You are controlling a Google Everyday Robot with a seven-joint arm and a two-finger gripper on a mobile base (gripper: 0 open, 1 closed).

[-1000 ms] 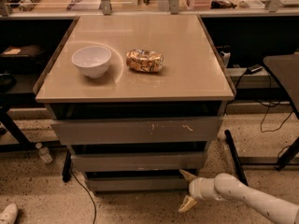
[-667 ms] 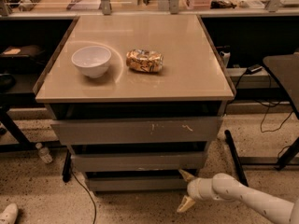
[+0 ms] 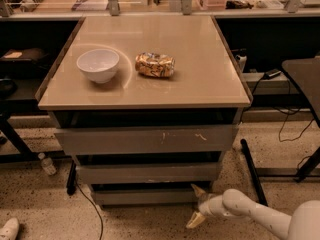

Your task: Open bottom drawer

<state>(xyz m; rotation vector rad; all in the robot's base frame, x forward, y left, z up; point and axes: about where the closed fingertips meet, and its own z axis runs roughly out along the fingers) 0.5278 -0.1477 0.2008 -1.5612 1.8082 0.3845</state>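
The bottom drawer (image 3: 145, 196) is the narrowest grey flat front, lowest of three under the tan tabletop, just above the floor. Above it sit the mid-width drawer front (image 3: 147, 173) and the widest drawer front (image 3: 145, 140) with pale scratch marks. My gripper (image 3: 198, 206) is at the end of the white arm (image 3: 260, 216) coming in from the lower right. It is open, with one tan fingertip (image 3: 198, 190) close to the bottom drawer's right end and the other fingertip (image 3: 195, 220) lower, over the floor.
A white bowl (image 3: 98, 65) and a crumpled snack bag (image 3: 155, 65) sit on the tabletop (image 3: 200, 79). A cable (image 3: 92, 211) runs over the speckled floor at the left. A plastic bottle (image 3: 47, 164) lies at left. Dark desk legs (image 3: 252, 171) stand right.
The gripper and arm have moved down at the bottom drawer's right end. The drawers have not moved.
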